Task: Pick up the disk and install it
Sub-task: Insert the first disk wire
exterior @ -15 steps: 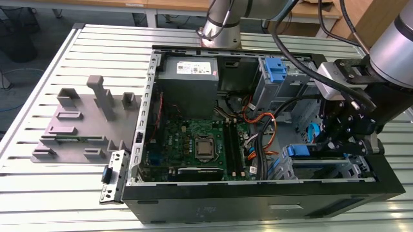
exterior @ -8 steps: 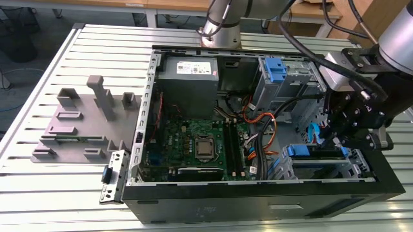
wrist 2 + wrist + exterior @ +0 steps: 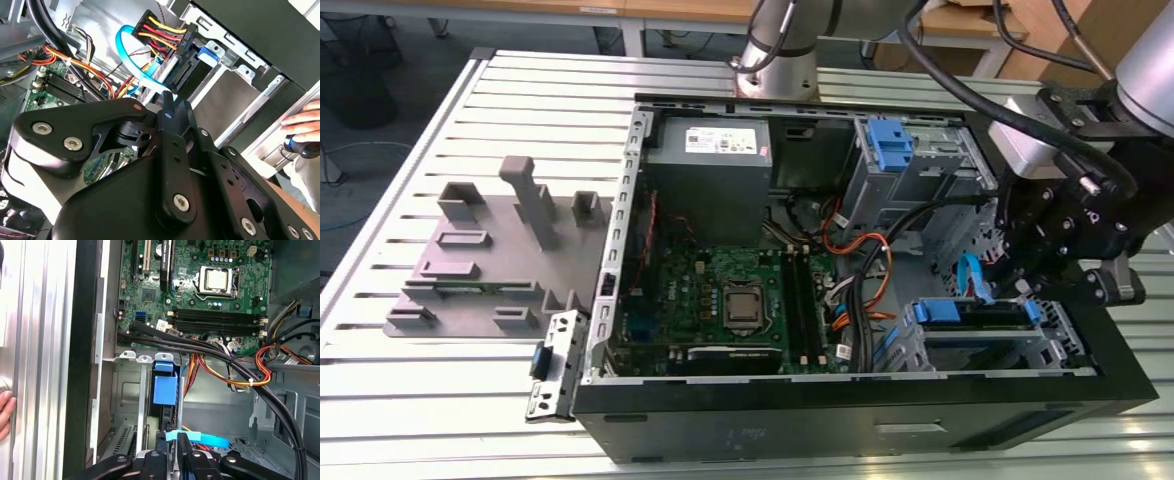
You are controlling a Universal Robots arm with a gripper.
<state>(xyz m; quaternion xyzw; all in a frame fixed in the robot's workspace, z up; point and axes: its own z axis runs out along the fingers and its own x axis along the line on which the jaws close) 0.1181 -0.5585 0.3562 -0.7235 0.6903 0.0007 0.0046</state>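
The disk (image 3: 970,312), with its blue carrier frame, sits inside the drive bay at the case's front corner on the exterior view's right. In the first wrist view the disk (image 3: 164,390) stands on edge in the bay, blue tab showing. A black connector with coloured wires (image 3: 172,42) is plugged into its end, beside the blue carrier (image 3: 207,52). My gripper (image 3: 1023,285) hangs just above the bay. Its fingers (image 3: 183,446) look pressed together, with the tips (image 3: 168,102) against a light-blue flat cable (image 3: 200,439).
The open computer case (image 3: 854,410) holds a motherboard (image 3: 720,290), a grey power-supply box (image 3: 711,150) and an upper bay with a blue clip (image 3: 891,145). A grey fixture (image 3: 494,250) stands on the slatted table. A person's hand (image 3: 305,122) rests by the case.
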